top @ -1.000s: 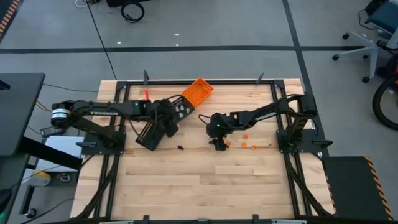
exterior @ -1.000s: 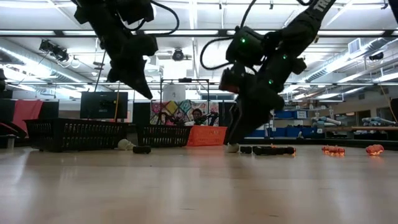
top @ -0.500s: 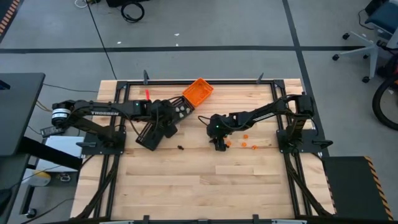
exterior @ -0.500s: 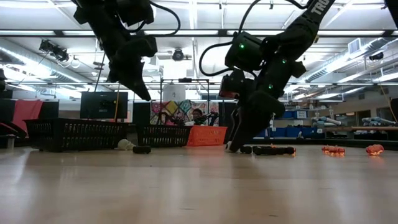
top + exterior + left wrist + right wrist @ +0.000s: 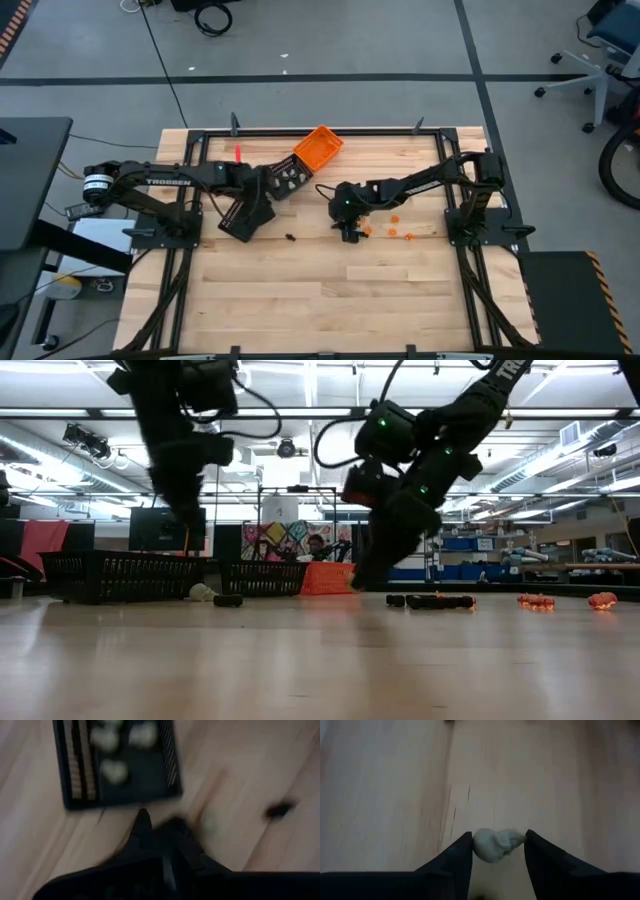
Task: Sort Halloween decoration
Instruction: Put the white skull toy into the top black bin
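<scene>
Wooden table point(image 5: 300, 300) space is split by colour: orange trinkets point(image 5: 398, 228) lie just right of the middle. A whitish trinket point(image 5: 497, 844) is pinched by the right gripper point(image 5: 494, 851) mid-table, presumably for the black tray point(image 5: 117, 765) of whitish pieces under the shut left gripper point(image 5: 162, 837).

Even, bright overhead light on the pale wooden table point(image 5: 330, 290), soft short shadows, long ceiling strip lights point(image 5: 560, 455) glaring in the low view, dark left arm point(image 5: 175, 440) smeared by motion, left wrist view blurred throughout, black rectangular tray point(image 5: 117, 762) indistinct.
</scene>
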